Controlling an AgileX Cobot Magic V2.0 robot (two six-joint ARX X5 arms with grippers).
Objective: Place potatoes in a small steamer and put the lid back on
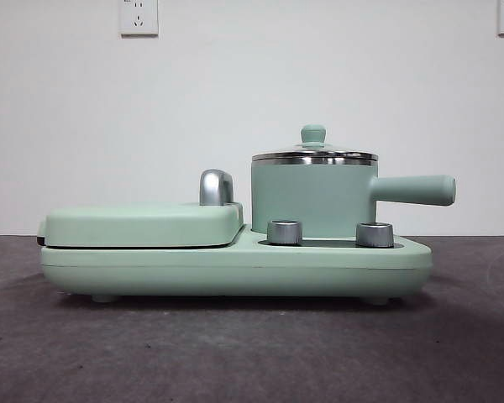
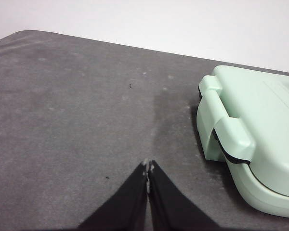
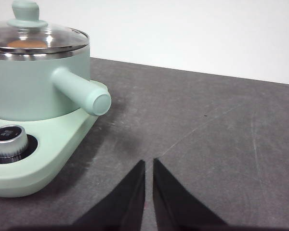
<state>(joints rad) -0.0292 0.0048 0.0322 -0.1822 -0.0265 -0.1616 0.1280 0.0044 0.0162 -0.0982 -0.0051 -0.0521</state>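
The mint-green small steamer [image 1: 311, 197] stands on the right half of a green cooker base [image 1: 235, 267], its long handle [image 1: 416, 190] pointing right. The glass lid [image 1: 314, 154] with a green knob sits on the steamer's steel rim. In the right wrist view, an orange-brown patch of the potatoes [image 3: 26, 44] shows through the lid [image 3: 43, 38] inside the steamer [image 3: 29, 89]. My right gripper [image 3: 148, 162] hovers shut over bare table, right of the handle and apart from it. My left gripper [image 2: 148, 166] is shut over the table beside the griddle's end. Neither arm shows in the front view.
A flat green hinged griddle [image 1: 143, 222] with a chrome handle [image 1: 216, 186] fills the base's left half; its hinge end [image 2: 226, 130] lies near my left gripper. Two steel dials [image 1: 285, 232] [image 1: 375, 234] sit before the steamer. Dark grey table surrounds the cooker; a white wall stands behind.
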